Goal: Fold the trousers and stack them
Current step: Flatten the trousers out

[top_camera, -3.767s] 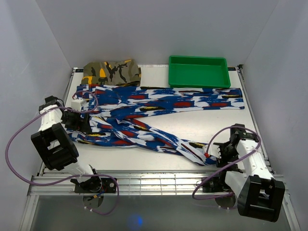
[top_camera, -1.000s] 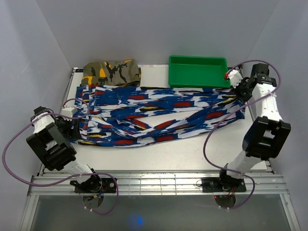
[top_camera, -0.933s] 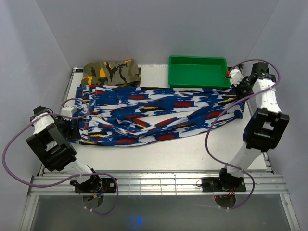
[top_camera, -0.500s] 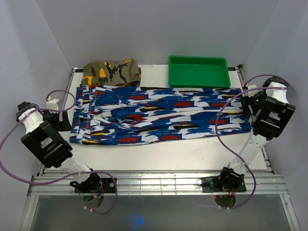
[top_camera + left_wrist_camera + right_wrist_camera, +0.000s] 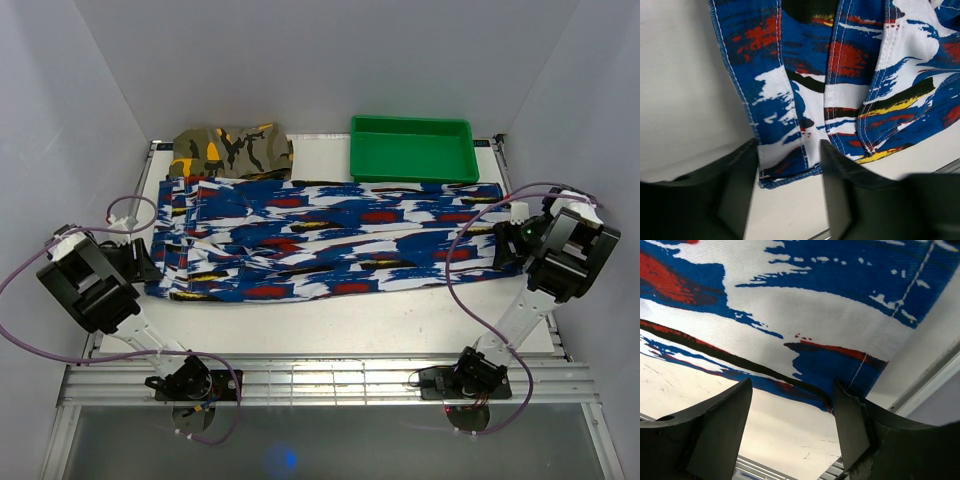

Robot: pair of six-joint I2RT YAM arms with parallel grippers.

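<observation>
Left tool (image 5: 789, 165): jaws apart, straddling the waistband corner of the trousers (image 5: 330, 240) without clamping it. Right tool (image 5: 790, 400): jaws apart over the hem corner, nothing gripped. The trousers lie flat across the counter (image 5: 400, 320), legs side by side, waist at left. The lengthwise fold is not done yet. Remaining, by judgement: the lengthwise fold, crosswise folds, then stacking, probably on the folded camouflage garment (image 5: 232, 150) at the far left.

The trousers (image 5: 330, 240) lie flat across the middle of the counter (image 5: 400, 312), unfolded with the legs side by side, waist toward 9 o'clock and hems toward 3 o'clock. The fabric is royal blue, streaked white, red, black and yellow.
</observation>
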